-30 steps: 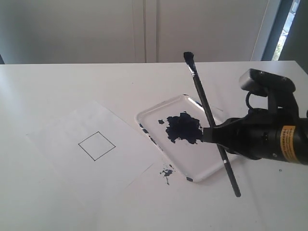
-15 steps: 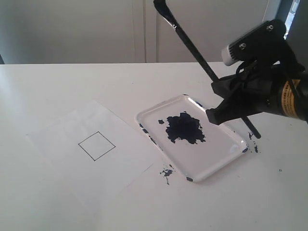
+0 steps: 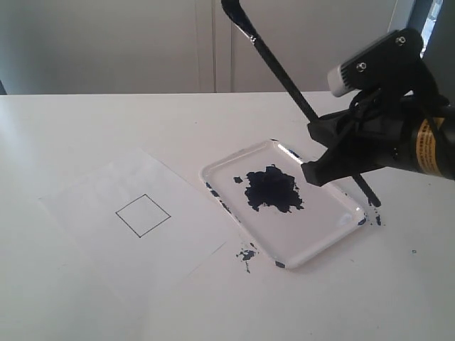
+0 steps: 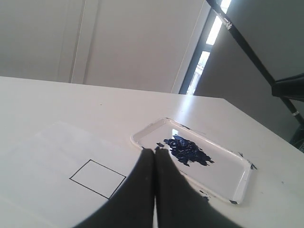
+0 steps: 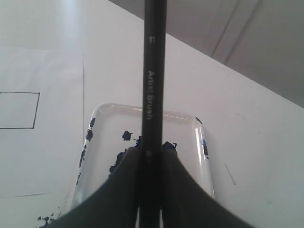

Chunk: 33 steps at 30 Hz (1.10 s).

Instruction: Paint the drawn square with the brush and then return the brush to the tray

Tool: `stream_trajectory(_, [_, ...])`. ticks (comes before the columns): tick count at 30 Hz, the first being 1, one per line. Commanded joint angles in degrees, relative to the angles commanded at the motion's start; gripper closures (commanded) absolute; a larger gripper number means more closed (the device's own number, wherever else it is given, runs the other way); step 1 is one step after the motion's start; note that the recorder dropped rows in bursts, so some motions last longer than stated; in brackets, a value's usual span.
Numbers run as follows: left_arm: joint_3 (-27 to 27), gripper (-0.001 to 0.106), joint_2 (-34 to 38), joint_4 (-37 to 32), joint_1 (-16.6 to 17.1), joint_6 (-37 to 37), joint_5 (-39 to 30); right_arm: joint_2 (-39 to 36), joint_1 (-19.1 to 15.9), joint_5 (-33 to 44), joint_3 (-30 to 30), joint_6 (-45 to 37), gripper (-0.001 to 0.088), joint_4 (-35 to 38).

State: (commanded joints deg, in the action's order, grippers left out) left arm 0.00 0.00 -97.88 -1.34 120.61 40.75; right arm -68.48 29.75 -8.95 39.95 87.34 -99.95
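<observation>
With the right gripper [image 3: 313, 172] clamped mid-handle on the brush [image 3: 283, 72], which slants bristles-up above the tray's [image 3: 207, 172] far right edge, the wrist should tip the dark tip down and sweep lightly left of the tray onto the blank drawn square [image 3: 143, 215].

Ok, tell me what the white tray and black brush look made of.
Glossy white rounded tray: perhaps plastic or glazed ceramic; bright rim highlights. Long black-handled brush: smooth handle with printed lettering, lacquered wood or plastic; silvery ferrule looks metal.
</observation>
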Motion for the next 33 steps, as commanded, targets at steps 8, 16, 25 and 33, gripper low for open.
stream_trajectory(8, [0.0,0.105,0.0,0.0,0.0,0.0,0.0,0.0,0.0,-5.58,0.0,4.27,0.0868,0.0])
stream_trajectory(16, [0.0,0.105,0.0,0.0,0.0,0.0,0.0,-0.11,0.0,-8.6,-0.1,9.17,0.0868,0.0])
stream_trajectory(25, [0.0,0.105,0.0,0.0,0.0,0.0,0.0,-0.83,0.0,6.97,-1.22,6.94,0.0868,0.0])
stream_trajectory(33, [0.0,0.105,0.0,0.0,0.0,0.0,0.0,-0.98,0.0,11.94,-2.78,6.94,0.0868,0.0])
